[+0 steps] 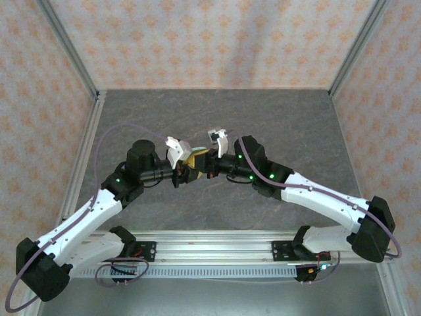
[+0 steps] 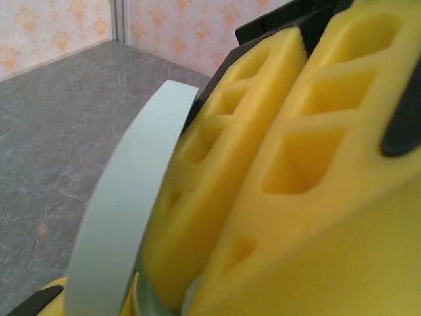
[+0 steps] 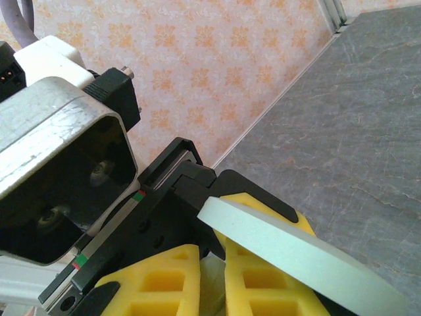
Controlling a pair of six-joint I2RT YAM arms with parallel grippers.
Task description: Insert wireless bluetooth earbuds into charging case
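Start at yr R claw (image 3: pixel 212 273). Its yellow fingers (image 3: pixel 164 283) sit close together w/ only a thin gap, and a pale bit (image 3: pixel 210 293) shows in that gap. It could be an earbud or part of the case. It's too hidden to say, so I can't tell if the R claw is clamped on anything.

The case's open lid (image 3: pixel 296 253), pale mint, lies across the R claw's far finger. It slants down and away from the black housing (image 3: pixel 164 217) of the other arm.

L claw (image 1: pixel 187 164) looks clamped on the case. In the left wrist view the lid stands edge-on, w/ a yellow tip on one side of it and big yellow fingers on the other. Both claws meet at the case, which is held clear of the desk (image 1: pixel 263 118).

My read on what yr next move turns on:
- The case's seat for the earbud lies just past the R fingertips, under the lid.
- The lid's long edge runs across the R claw's line of approach, so come in beneath it, not through it.
- R arm is the nearer one for the insert; L arm only has to hold the case steady.
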